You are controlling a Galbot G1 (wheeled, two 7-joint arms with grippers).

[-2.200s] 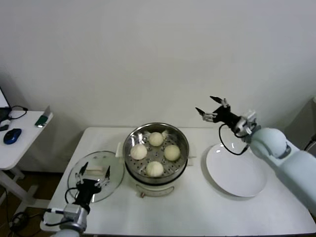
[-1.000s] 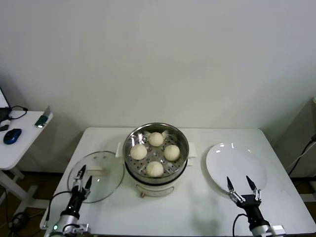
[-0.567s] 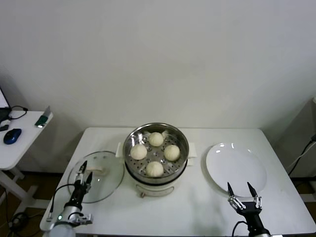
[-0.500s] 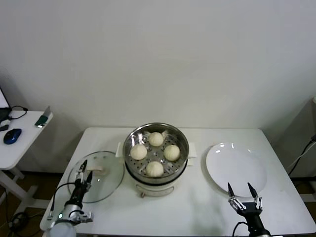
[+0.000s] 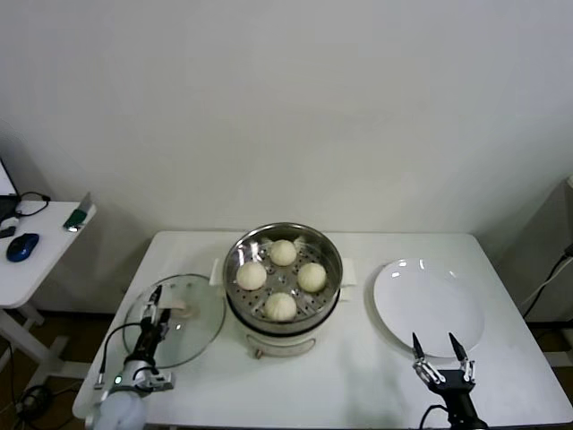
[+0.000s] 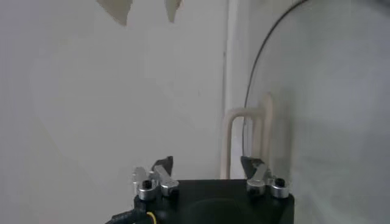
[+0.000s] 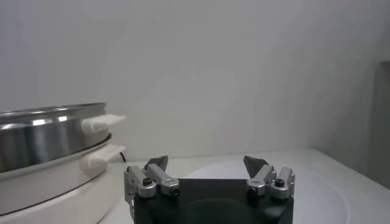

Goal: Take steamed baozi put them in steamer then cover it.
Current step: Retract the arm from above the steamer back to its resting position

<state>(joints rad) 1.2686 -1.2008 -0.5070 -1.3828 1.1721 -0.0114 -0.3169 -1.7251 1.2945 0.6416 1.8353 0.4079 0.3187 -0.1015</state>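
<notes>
Fingers of the left gripper (image 5: 154, 303) stand spread wide over the near part of the cover (image 5: 175, 319); whether they touch its handle cannot be told. In the left wrist view the same fingers (image 6: 163, 165) stand spread, with part of the cover's handle seen between them. The right gripper (image 5: 440, 349) sits low at the front right edge of the desk (image 5: 358, 385), its fingers (image 5: 416, 345) spread wide and holding nothing, just in front of the white plate (image 5: 430, 309).

No brand, label or writing can be read on anything.

The cover is a round clear glass lid with a metal rim and a cream-white handle (image 5: 181, 310) at its centre; it lies flat on the desk just left of the steamer (image 5: 283, 285). The steamer is a shiny steel pot on a cream-white base with side handles, standing uncovered in the middle of the desk. Four baozi (image 5: 281, 306) lie inside on the perforated tray, smooth and cream-white, set in a diamond. The right wrist view shows the steamer's steel wall (image 7: 42, 137) and its white side handle.
</notes>
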